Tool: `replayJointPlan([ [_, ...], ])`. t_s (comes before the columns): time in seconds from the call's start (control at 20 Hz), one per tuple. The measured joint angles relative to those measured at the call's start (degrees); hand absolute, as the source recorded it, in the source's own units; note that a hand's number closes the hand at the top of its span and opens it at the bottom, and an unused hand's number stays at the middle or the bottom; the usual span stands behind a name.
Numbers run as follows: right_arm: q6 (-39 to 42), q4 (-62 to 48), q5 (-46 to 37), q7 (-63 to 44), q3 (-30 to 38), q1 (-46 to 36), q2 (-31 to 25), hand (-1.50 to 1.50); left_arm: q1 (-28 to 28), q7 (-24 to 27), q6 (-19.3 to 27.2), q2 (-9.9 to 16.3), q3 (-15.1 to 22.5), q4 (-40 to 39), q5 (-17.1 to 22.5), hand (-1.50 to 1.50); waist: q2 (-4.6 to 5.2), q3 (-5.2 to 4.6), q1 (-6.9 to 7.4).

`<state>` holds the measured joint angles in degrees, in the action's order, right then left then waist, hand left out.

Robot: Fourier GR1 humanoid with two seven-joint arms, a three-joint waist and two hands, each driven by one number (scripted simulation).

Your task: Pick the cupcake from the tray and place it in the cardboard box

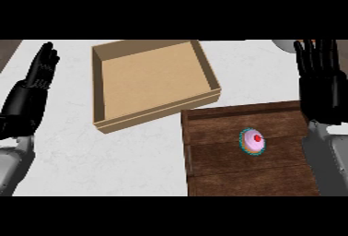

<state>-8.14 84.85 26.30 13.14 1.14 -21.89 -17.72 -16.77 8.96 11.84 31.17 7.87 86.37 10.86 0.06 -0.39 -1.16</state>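
Cupcake still sits on wooden tray, cardboard box empty; left hand and right hand open, holding nothing

box: matt brown cardboard | tray: dark planked wood, matt | counter: pale marbled stone, smooth | cupcake: glossy pink icing

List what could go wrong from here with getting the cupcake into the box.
1. The small pink-frosted cupcake sits mid-way on the dark wooden tray; curling fingers might squash its frosting.
2. The open cardboard box has raised walls, and its near corner meets the tray, so a low carry could clip the rim.
3. The right robot hand hovers open beyond the tray and must come back to reach it.
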Motion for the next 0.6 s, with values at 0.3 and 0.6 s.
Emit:
replayJointPlan([
  [0.3,6.4,1.0,-6.4,-7.4,-10.2,6.8,-5.3,-1.5,0.7,-3.8,-3.0,-2.9,5.0,-0.9,-0.2,0.0,-0.08,0.21,-0.19],
  [0.6,4.9,2.4,-24.5,-2.7,-14.8,9.3,-17.1,-1.5,2.8,-6.5,-4.4,-5.6,8.8,-2.0,0.5,0.0,-0.48,0.06,-2.34],
])
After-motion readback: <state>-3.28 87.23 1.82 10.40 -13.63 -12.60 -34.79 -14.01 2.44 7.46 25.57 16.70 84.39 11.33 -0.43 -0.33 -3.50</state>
